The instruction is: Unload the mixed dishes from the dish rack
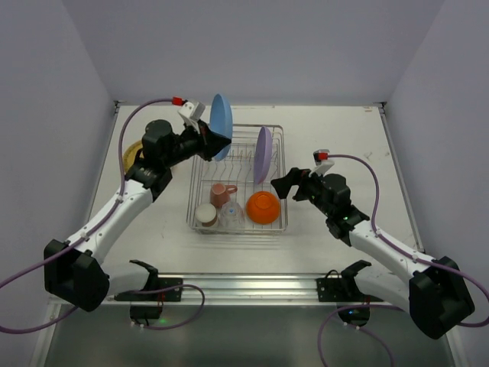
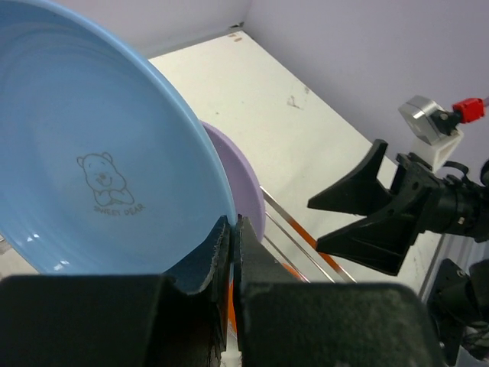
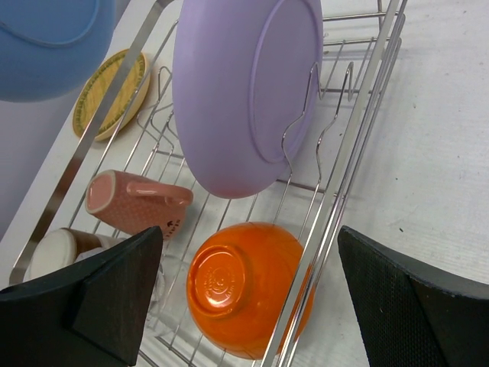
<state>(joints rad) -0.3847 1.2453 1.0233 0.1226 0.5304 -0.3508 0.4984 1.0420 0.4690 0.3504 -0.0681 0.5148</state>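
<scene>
Left end effector pinches light-blue plate; right end effector spread wide, empty.

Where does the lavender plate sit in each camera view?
Top external: lavender plate upright in the rack, far right part.
Left wrist: centre, peeking from behind the blue plate.
Right wrist: top centre, above the orange bowl.
Shared landmark: the blue plate in the left gripper, left of the lavender plate in every view.

Three plates, one bowl, one mug, one cup, one glass
</scene>
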